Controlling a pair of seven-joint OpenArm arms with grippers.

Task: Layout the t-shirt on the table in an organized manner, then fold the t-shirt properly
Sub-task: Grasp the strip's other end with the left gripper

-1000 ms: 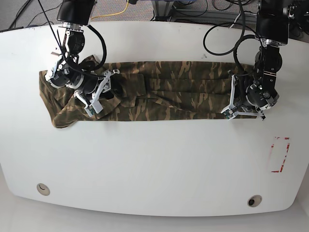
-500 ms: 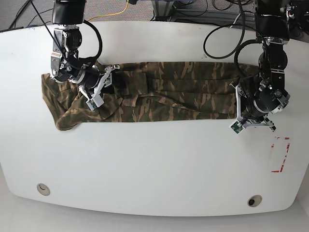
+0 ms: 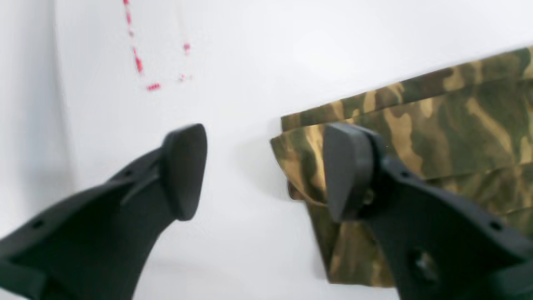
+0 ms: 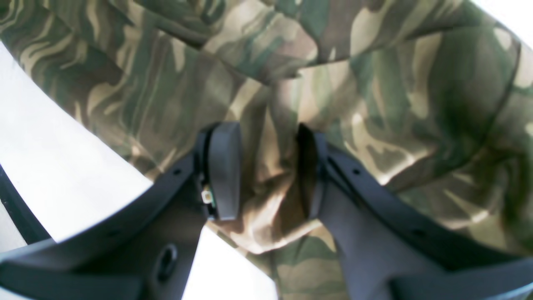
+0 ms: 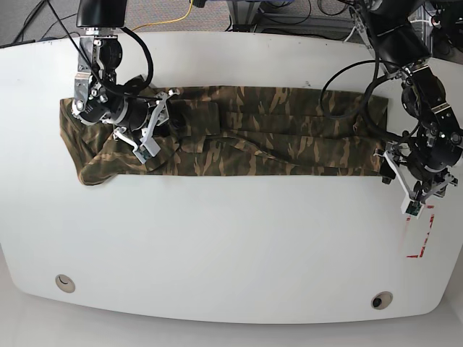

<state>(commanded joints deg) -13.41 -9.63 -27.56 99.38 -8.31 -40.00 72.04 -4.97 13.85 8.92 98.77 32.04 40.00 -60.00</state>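
The camouflage t-shirt [image 5: 275, 137] lies as a long folded band across the far half of the white table [image 5: 231, 246]. My right gripper [image 5: 148, 137] sits on the band's left part. In the right wrist view a bunched ridge of the t-shirt [image 4: 374, 104] stands pinched between this gripper's [image 4: 266, 171] fingers. My left gripper [image 5: 416, 191] hovers just past the band's right end, over bare table. In the left wrist view it [image 3: 266, 171] is open, with one finger [image 3: 345, 171] above the corner of the t-shirt [image 3: 437, 137] and nothing held.
A red-marked rectangle [image 5: 421, 231] lies near the table's right edge, close to my left gripper, and shows again as red marks [image 3: 158, 54]. Two grommet holes [image 5: 64, 283] [image 5: 381, 300] sit along the front edge. Cables run behind the table.
My left gripper has let go of the shirt's right end and moved right and toward the front. The shirt's right end is about where it was. My right gripper has stayed on the left part.
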